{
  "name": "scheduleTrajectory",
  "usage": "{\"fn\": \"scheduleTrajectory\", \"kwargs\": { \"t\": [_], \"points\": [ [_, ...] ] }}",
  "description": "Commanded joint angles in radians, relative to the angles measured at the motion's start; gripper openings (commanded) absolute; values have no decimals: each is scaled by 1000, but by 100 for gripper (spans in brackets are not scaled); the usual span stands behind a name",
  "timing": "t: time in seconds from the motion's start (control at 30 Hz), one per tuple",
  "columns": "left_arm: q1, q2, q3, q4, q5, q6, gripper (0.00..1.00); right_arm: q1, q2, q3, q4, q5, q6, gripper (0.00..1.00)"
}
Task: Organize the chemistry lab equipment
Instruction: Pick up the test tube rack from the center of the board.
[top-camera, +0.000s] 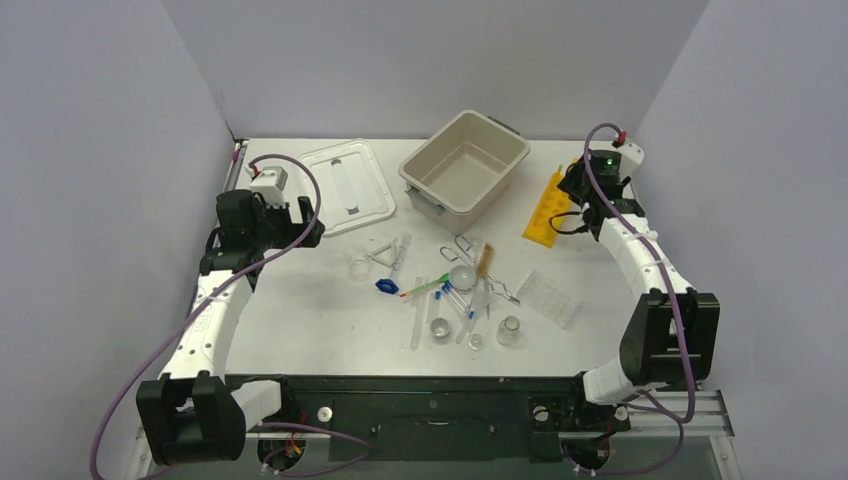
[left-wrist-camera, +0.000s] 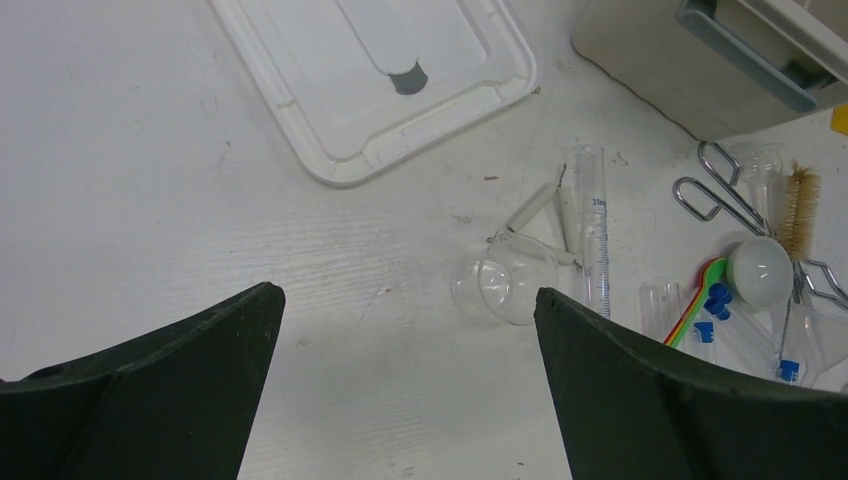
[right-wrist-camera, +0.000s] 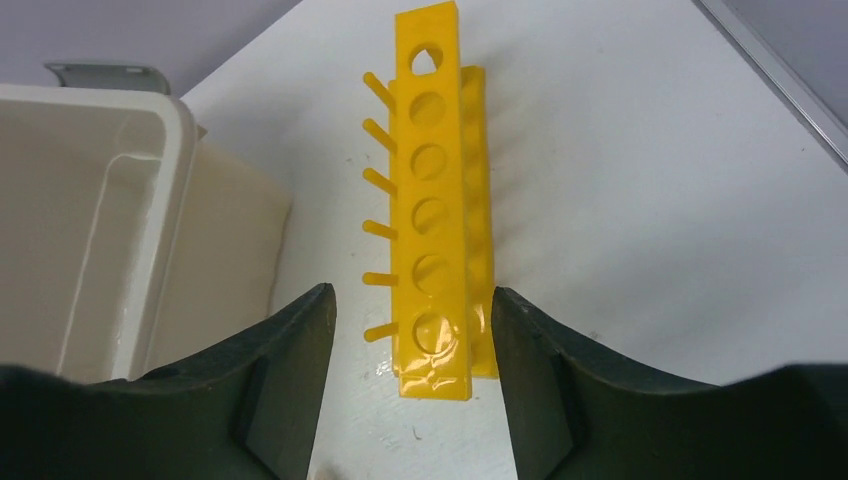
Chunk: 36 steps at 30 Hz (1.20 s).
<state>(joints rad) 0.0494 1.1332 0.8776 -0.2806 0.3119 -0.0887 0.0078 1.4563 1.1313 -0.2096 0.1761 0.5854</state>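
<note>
The white desk (top-camera: 320, 320) carries a yellow tube rack (right-wrist-camera: 432, 200) at far right. The right pincer (right-wrist-camera: 410, 330) hovers part open near it, not pinching it. The left pincer (left-wrist-camera: 405, 300) hangs spread wide.

Only the clear graduated cylinder (left-wrist-camera: 596, 235), right of centre in the left wrist view, bore print: blue scale lines and a small figure near its top, seemingly "25 ml", barely legible; nothing else was readable

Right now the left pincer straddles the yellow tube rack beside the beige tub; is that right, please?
Not quite: neither pincer straddles it; the right one only hovers near the yellow tube rack beside the beige tub, as the right wrist view shows.
</note>
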Motion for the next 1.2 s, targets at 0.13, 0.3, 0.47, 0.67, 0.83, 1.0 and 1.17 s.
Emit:
{"fn": "scheduleTrajectory", "kwargs": {
  "t": [0.13, 0.3, 0.47, 0.67, 0.83, 1.0, 1.17],
  "points": [
    [-2, 34, 58, -77, 10, 34, 97, -2, 198, 160, -116, 104, -2, 53],
    [-5, 35, 69, -75, 28, 27, 97, 0, 284, 201, -132, 132, -13, 58],
    [-12, 34, 67, -73, 40, 24, 96, 0, 349, 233, -120, 130, -23, 66],
    [-21, 33, 63, -77, 41, 30, 97, 0, 399, 269, -108, 109, -36, 68],
    [-23, 23, 55, -75, 33, 41, 96, -3, 447, 327, -130, 113, -41, 61],
    [-23, 16, 53, -76, 31, 51, 97, -3, 488, 364, -144, 108, -50, 52],
    [-25, 14, 54, -78, 32, 55, 97, -3, 525, 384, -159, 102, -67, 44]
  ]
}}
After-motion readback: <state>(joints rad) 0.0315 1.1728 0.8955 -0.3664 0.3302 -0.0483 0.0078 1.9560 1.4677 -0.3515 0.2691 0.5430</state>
